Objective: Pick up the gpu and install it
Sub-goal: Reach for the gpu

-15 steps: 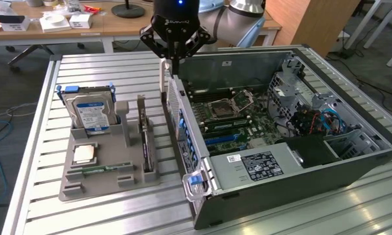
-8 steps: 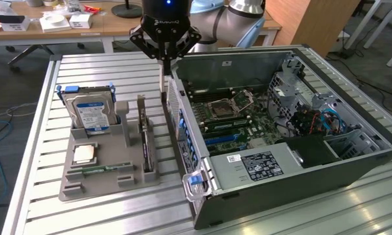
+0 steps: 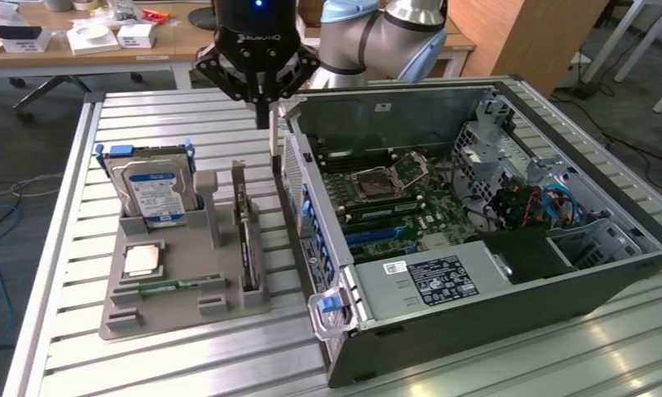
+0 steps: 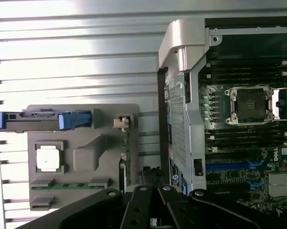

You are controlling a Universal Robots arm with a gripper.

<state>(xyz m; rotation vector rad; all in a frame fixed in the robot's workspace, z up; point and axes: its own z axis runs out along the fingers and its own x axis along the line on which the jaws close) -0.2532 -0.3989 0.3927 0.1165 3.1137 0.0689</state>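
The gpu stands edge-on in a slot at the side of the grey holder nearest the computer case, a thin dark card with its metal bracket at the far end. In the wrist view the gpu shows as a narrow strip along the holder's edge. My gripper hangs above the table beyond the holder's far end, near the case's back corner. Its fingers point down, shut with nothing between them. Its black linkage shows in the wrist view.
The open computer case lies on the slatted table at the exterior view's right, motherboard exposed. The holder also carries a hard drive in a blue frame, a CPU and a green RAM stick. Desks with clutter stand behind.
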